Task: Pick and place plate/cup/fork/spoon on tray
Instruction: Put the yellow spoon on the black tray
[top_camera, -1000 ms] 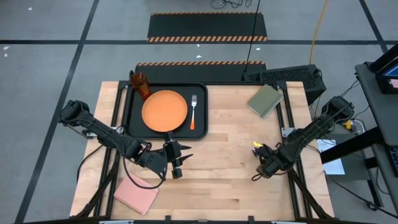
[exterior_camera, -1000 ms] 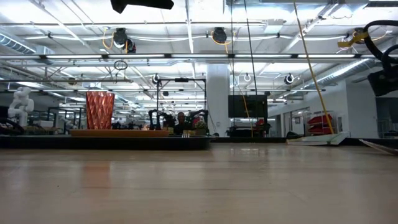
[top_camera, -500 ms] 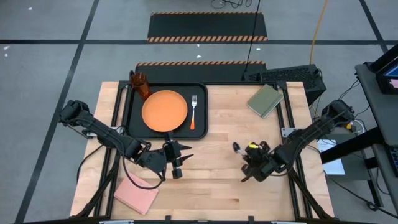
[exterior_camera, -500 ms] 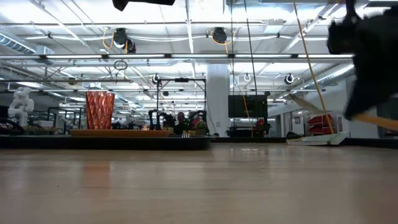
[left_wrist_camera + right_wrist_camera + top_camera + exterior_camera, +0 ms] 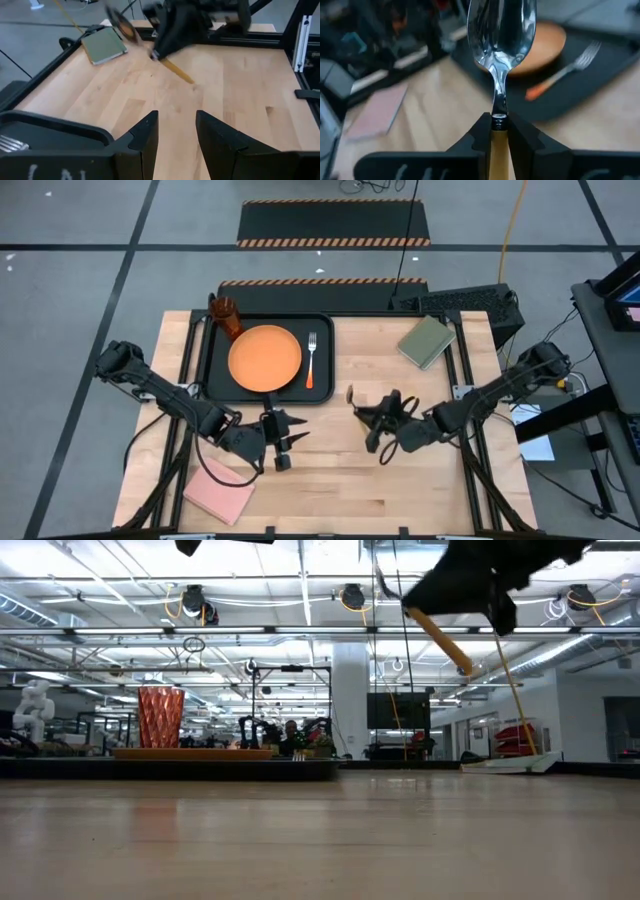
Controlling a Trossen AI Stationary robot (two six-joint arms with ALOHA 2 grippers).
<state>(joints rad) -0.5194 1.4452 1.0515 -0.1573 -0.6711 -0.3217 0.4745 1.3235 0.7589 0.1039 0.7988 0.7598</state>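
Note:
The black tray (image 5: 325, 330) at the far left holds the orange plate (image 5: 265, 358), the orange cup (image 5: 226, 317) and the fork (image 5: 311, 360). My right gripper (image 5: 385, 420) is shut on the spoon (image 5: 352, 396) above the table's middle, right of the tray. The spoon's silver bowl (image 5: 502, 30) points toward the tray. My left gripper (image 5: 280, 442) is open and empty above the table, just near of the tray. Its fingers (image 5: 145, 137) stand apart. My right gripper pinches the spoon's orange-yellow handle (image 5: 498, 131) between its two fingers, at the end next to the metal neck. The fingers lie across the spoon. The spoon is lifted clear and tilted, bowl up toward the tray, with the handle's free end (image 5: 455, 655) sticking out lower, behind the fingers.
A pink pad (image 5: 218, 490) lies at the near left, close to my left arm. An olive-green pad (image 5: 426, 341) lies at the far right. Bare wood lies between the tray and the table's near edge.
My right gripper has carried the spoon from the table's right side toward the left, nearer the tray, and has turned so that the bowl points toward the tray. The spoon stays clear of the table.

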